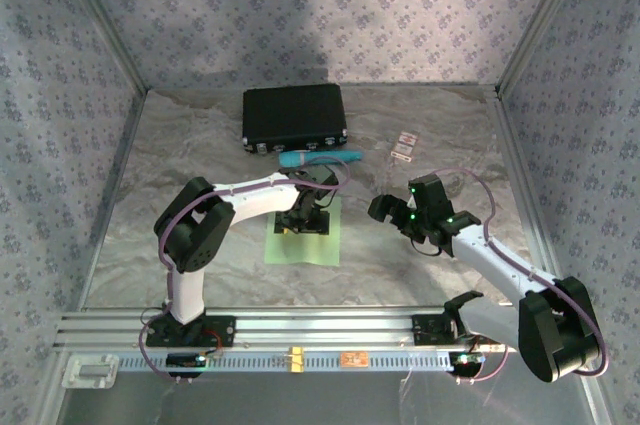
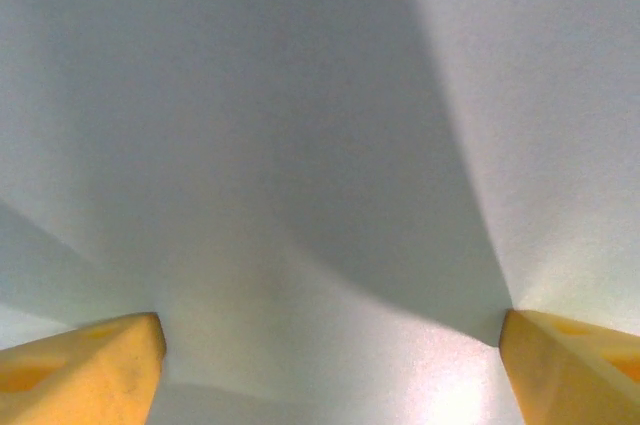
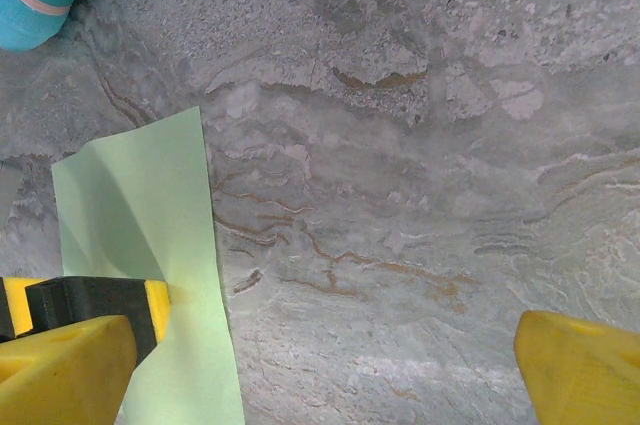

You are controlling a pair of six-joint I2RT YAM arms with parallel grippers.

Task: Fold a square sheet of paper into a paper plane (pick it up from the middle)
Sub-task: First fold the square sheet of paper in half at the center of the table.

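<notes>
Paper: 1 green sheet (image 1: 300, 248); also 1 teal tube (image 1: 318, 158), 1 black case (image 1: 293, 115).

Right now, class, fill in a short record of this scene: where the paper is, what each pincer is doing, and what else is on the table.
Paper: square sheet of paper, pale green, lying near the middle of the table
Left pincer: open, fingertips on the sheet's middle
Right pincer: open wide over bare table, right of the sheet, holding nothing
Behind the sheet: teal tube, then black case
Folding: no plane shape yet
</notes>
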